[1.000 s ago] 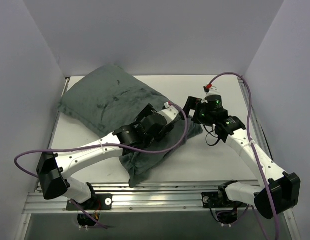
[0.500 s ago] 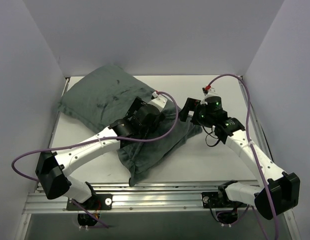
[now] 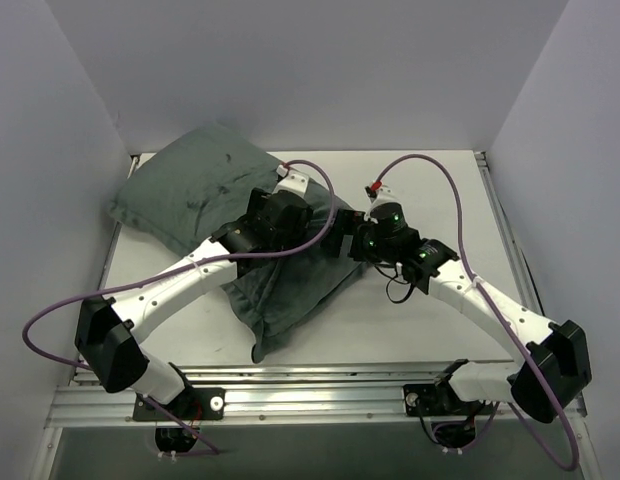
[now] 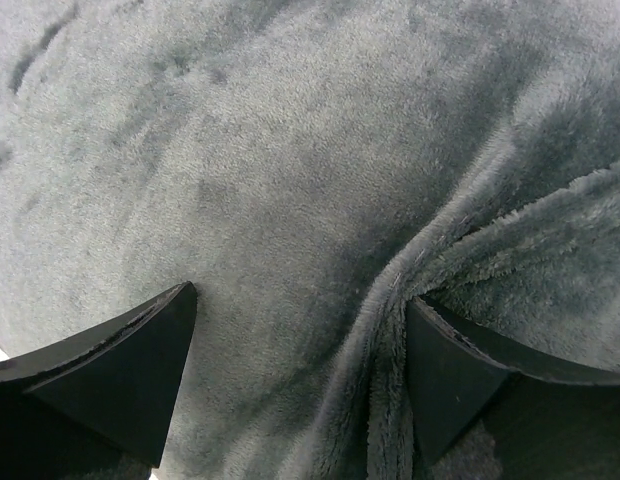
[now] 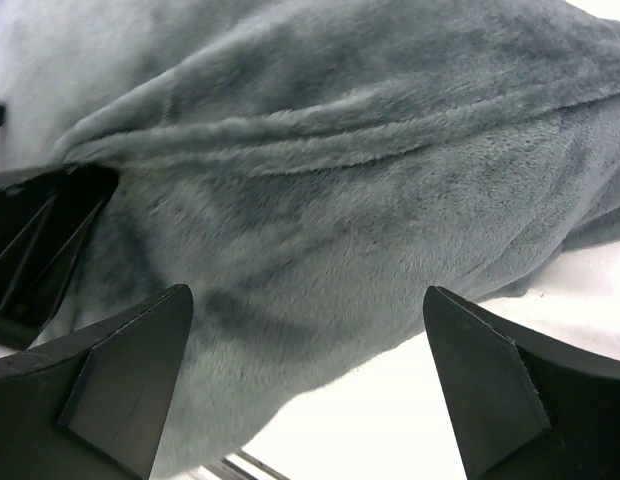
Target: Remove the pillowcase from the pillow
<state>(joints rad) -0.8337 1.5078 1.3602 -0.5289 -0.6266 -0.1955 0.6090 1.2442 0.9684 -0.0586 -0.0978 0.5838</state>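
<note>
Left gripper (image 4: 300, 295): fingers spread wide, set down over the plush dark grey-green fabric pillowcase (image 3: 190, 190), with a raised fold of the fabric lying between them nearer the right-hand finger. Right gripper (image 5: 308, 290): fingers also spread wide, at the pillowcase's right edge near the centre of the top view, fabric and flat white counter (image 3: 440, 190) showing between them. The pillowcase lies diagonally on the counter, from the upper left of the frame down to lower centre, grey-green face up.
</note>
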